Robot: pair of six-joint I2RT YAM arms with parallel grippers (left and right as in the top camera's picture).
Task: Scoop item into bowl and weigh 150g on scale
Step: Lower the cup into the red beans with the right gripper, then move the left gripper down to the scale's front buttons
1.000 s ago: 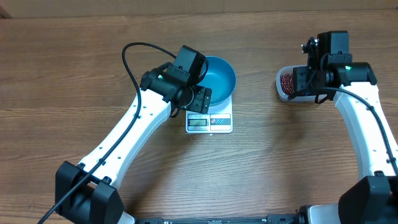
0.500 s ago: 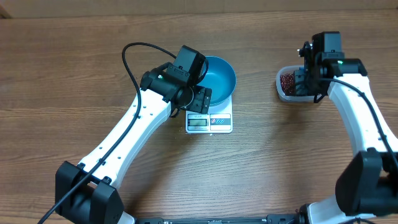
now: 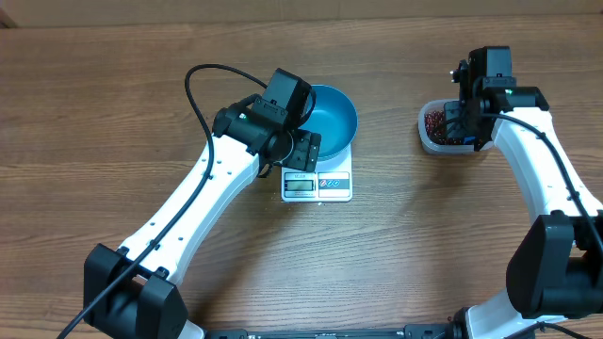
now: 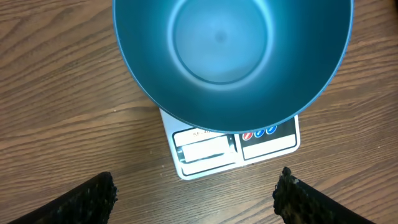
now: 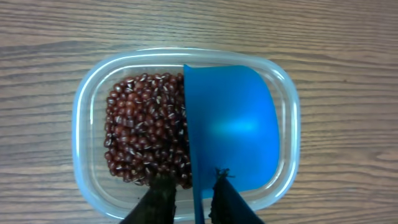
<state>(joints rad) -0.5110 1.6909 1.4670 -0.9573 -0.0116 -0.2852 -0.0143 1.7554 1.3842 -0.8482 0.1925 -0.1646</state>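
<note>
The blue bowl [image 3: 332, 118] [image 4: 230, 56] sits on the white scale [image 3: 317, 185] [image 4: 236, 146] and has nothing in it. My left gripper [image 3: 303, 151] [image 4: 196, 186] hovers open over the scale's front edge, its fingers wide apart. The item, dark red-brown beans [image 5: 146, 130] [image 3: 435, 122], fills the left half of a clear tub [image 5: 81, 124]. A blue scoop [image 5: 233, 124] lies in the tub's right half, edge-on. My right gripper [image 5: 191, 179] [image 3: 464, 127] is over the tub, closing on the scoop's thin handle.
The clear tub [image 3: 426, 139] stands at the right of the wooden table [image 3: 141, 94], well apart from the scale. A black cable [image 3: 198, 89] loops over the left arm.
My right gripper has dropped closer to the tub and its fingers have closed in on the scoop's handle. The left arm, bowl and scale have not moved.
</note>
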